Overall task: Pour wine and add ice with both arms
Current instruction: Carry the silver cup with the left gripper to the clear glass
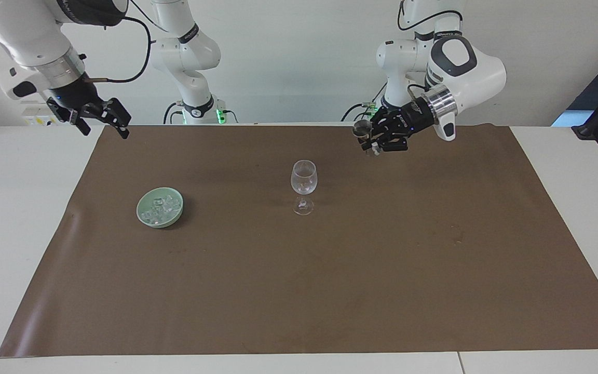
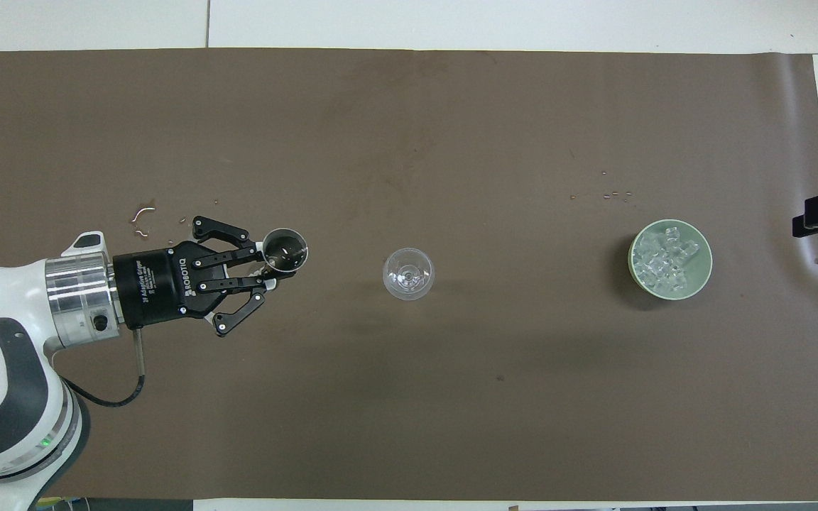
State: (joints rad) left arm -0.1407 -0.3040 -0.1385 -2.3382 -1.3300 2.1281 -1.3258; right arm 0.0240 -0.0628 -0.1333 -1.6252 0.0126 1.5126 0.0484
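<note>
The left gripper [image 1: 370, 144] [image 2: 269, 273] is clenched on a small metal jigger, raised over the brown mat [image 1: 361, 291] beside the clear stemmed wine glass [image 1: 303, 186] [image 2: 408, 274]. The right gripper [image 1: 103, 120] waits with fingers spread, empty, above the mat's edge. The small clear ice cubes [image 1: 161, 206] [image 2: 668, 259] lie in the pale green bowl [image 1: 143, 215] [image 2: 635, 264] toward the right arm's end.

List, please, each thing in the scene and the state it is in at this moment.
Left gripper: shut on a small metal jigger, in the air above the brown mat.
Small metal jigger: held, mouth upward.
Stemmed glass: upright on the mat, looks empty.
Green bowl: on the mat, holding ice.
Ice: piled in the bowl.
Right gripper: open, waits at the mat's edge, holding nothing.
</note>
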